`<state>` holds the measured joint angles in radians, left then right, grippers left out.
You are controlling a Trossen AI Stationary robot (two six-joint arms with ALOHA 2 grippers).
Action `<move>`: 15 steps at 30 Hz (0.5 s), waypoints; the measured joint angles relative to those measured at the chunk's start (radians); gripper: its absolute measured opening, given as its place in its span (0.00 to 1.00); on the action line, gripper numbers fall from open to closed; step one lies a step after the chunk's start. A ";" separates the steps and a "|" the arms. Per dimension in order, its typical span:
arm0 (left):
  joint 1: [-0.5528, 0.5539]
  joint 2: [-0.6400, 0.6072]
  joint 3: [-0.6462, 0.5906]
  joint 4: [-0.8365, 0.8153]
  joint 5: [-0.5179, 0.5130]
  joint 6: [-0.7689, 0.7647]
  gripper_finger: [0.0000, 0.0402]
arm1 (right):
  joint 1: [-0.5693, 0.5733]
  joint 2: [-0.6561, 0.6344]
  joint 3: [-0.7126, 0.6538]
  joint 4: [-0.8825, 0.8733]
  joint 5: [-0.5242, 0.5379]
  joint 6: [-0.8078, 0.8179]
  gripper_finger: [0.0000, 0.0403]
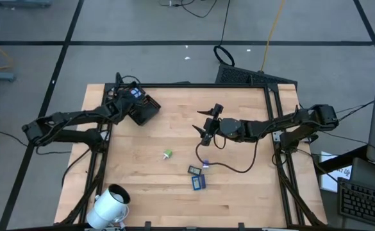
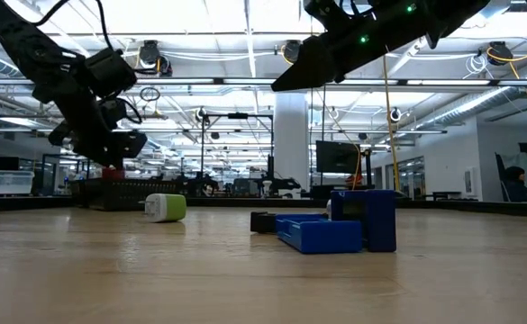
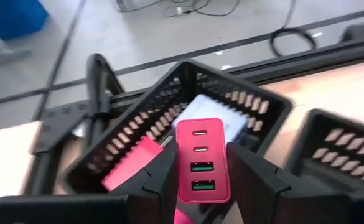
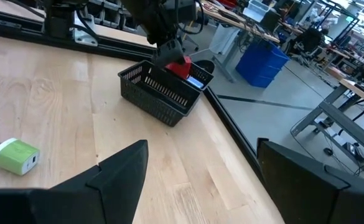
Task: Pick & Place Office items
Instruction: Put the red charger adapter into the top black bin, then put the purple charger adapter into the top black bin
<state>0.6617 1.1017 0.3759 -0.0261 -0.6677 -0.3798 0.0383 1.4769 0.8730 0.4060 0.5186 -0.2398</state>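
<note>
The wooden table (image 1: 238, 192) carries everything, and I take the black basket (image 1: 143, 110) near its far left corner as the reference. A large white cylinder (image 1: 110, 204) lies far from the basket, at the near left edge of the table. The left gripper (image 3: 200, 180) hangs directly above the basket and pinches a red charger (image 3: 201, 160) with four ports between its fingers; inside the basket lie one more red item (image 3: 129, 165) and a pale flat item (image 3: 213, 115). The right gripper (image 1: 208, 125) hovers over the table middle, well to the right of the basket, its fingers spread and holding nothing. A green-and-white plug (image 1: 167, 154) lies on the wood between basket and near edge. Farther from the basket, two blue flat items (image 1: 197, 177) lie just beside each other.
</note>
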 joint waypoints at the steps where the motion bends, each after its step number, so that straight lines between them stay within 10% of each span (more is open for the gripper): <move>1: 0.000 -0.012 0.000 0.000 0.019 -0.018 0.33 | 0.000 0.000 0.000 0.000 0.000 0.000 0.72; 7: -0.001 -0.072 0.002 0.032 0.130 -0.041 0.37 | 0.000 0.000 0.000 0.000 0.000 0.001 0.72; 15: 0.000 -0.087 0.002 -0.060 0.017 -0.042 0.32 | 0.000 0.000 0.000 -0.006 0.000 0.012 0.72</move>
<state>0.6617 1.0145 0.3778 -0.0858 -0.6509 -0.4213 0.0387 1.4769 0.8730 0.4002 0.5182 -0.2279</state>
